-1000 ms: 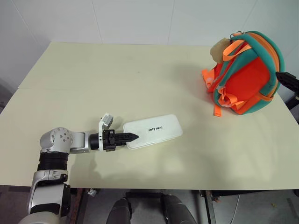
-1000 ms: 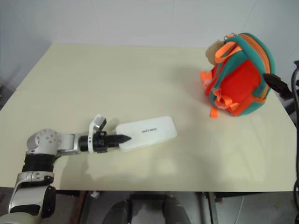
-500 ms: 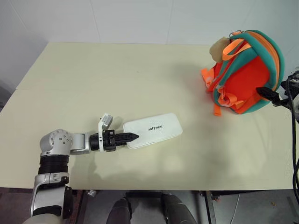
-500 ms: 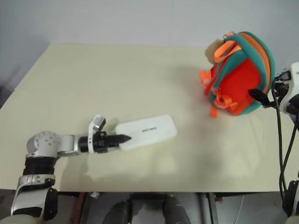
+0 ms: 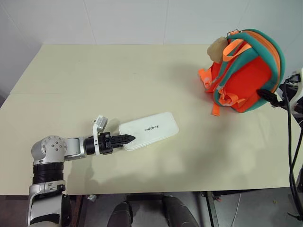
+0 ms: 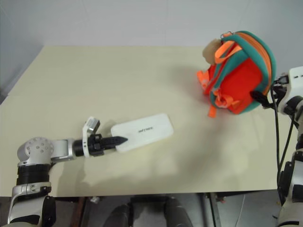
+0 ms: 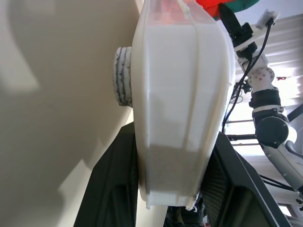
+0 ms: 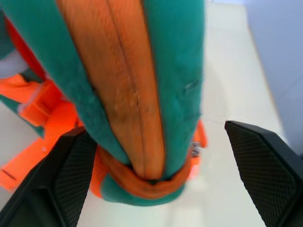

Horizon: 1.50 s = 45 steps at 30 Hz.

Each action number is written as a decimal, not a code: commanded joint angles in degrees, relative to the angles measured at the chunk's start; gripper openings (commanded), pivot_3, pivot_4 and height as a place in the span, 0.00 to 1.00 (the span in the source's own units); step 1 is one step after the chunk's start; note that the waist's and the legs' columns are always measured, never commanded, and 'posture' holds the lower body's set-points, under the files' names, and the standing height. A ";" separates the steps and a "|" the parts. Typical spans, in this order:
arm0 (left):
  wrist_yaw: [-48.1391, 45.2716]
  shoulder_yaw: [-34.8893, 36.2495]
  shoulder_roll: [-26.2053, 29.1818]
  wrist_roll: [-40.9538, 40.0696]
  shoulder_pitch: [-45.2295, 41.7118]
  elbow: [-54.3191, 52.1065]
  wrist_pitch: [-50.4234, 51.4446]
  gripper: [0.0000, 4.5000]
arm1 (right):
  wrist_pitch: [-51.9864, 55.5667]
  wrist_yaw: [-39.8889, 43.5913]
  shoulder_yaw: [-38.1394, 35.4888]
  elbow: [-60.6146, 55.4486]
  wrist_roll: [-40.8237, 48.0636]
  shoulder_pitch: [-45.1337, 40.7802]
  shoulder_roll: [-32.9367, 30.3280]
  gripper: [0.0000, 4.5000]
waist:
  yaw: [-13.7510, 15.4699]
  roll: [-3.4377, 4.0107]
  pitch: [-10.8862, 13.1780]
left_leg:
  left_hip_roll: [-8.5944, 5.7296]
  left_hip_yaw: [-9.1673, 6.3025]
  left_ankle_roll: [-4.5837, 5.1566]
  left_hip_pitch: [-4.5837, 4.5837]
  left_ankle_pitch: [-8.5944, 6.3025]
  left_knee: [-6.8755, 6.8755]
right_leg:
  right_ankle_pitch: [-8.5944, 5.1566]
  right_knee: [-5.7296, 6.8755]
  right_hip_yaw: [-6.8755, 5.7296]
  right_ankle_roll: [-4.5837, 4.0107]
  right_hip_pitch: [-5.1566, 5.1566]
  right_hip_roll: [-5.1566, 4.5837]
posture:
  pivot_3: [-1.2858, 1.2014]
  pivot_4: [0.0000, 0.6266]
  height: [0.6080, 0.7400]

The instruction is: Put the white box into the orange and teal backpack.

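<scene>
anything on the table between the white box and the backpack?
Nothing. In the left eye view the stretch of table between the white box and the backpack is bare.

white box (image 5: 148, 130): small dark lettering on the top face, near its middle, running along the long side. Reads roughly "UNITREE", though the characters are too small to confirm letter by letter. No other readable text, labels or numbers.
</scene>
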 commanded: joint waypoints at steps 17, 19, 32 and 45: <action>-1.98 -2.39 -0.47 1.20 0.91 -0.07 -4.32 0.30 | 13.75 16.63 -3.55 -26.40 9.14 17.70 -1.28 0.06 | -0.34 0.01 -0.01 | 0.00 -0.08 0.00 0.00 0.00 0.01 | 0.04 0.02 -0.03 0.06 0.05 0.01 | 0.52 0.24 1.00; -2.77 -3.35 -0.36 1.64 0.81 0.73 -4.92 0.30 | 21.19 18.39 -5.85 -39.60 13.25 26.82 -3.90 0.06 | 0.85 0.05 -0.03 | 0.01 -0.24 -0.02 -0.03 0.00 -0.04 | -0.03 0.03 -0.13 0.03 0.05 0.06 | 0.52 0.24 1.00; -6.66 -8.31 -2.11 5.24 -3.52 6.46 -8.39 0.30 | 40.31 13.01 -29.10 -66.29 22.50 52.72 -9.48 0.06 | 2.44 0.06 -0.03 | -0.07 -0.22 0.00 -0.05 -0.05 0.44 | -0.21 0.10 -0.13 -0.01 0.19 0.01 | 0.52 0.24 1.00; -6.64 -7.70 -2.19 5.59 -3.11 5.72 -7.91 0.30 | 37.91 8.78 -24.34 -65.86 23.72 48.43 -7.68 0.69 | 2.32 0.06 -0.03 | -0.04 -0.14 0.03 -0.04 -0.03 0.40 | -0.15 0.07 -0.05 0.05 0.15 0.01 | 0.52 0.24 1.00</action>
